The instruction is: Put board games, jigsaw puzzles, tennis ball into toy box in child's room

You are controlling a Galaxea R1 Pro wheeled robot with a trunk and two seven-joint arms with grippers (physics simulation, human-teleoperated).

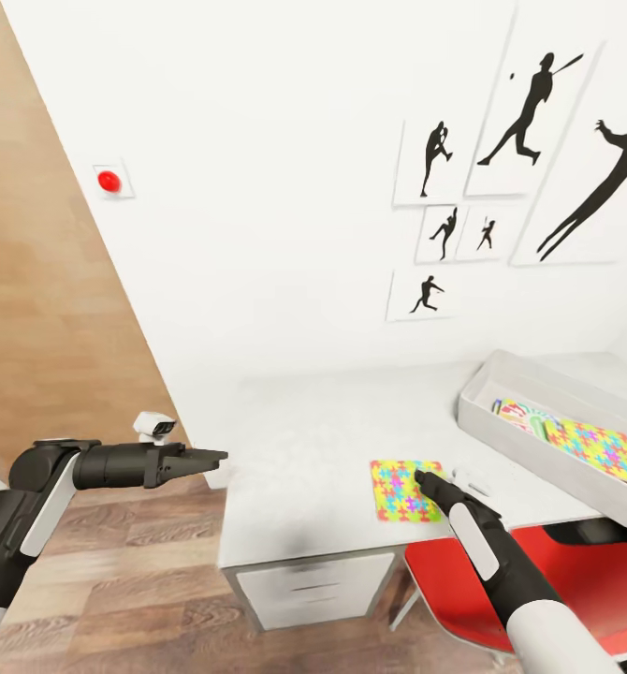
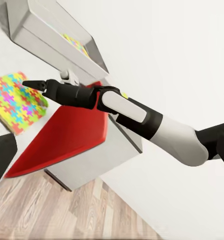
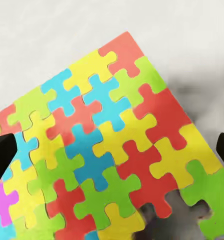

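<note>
If closed straight down on so flat a target, likely to pinch nothing at all. Judged the main hazard on the table [image 1: 304,440]: a smooth grey top, no raised lip anywhere, so apt to let a thin board skid off toward the red chair [image 1: 557,580] below the toy box [image 1: 519,447] instead of lifting. Next hazard, at the toy box itself: sloping walls and a rimmed top, so apt to catch a tilted corner on the way in. Already loaded with a second puzzle board [image 1: 599,445] and something striped beside it, so liable to leave a new board propped on edge rather than flat. Then the jigsaw puzzle [image 1: 393,487] in question: lying flat near the toy box on the side toward the left arm, apart from its wall. Bound to droop or slip if pinched only by a corner. Better slid to an edge first, by this reading. Now the tool. Right gripper [image 1: 424,479] poised over the puzzle's edge nearest the toy box. Spread wide, with the dark fingers [image 3: 1,155] at either side of the right wrist view and the coloured pieces between, gripping nothing; contact with the board impossible to tell. Left gripper [image 1: 211,459] well away from the toy box, out past the table's far end, fingers [image 2: 1,155] likewise apart, carrying nothing.
</note>
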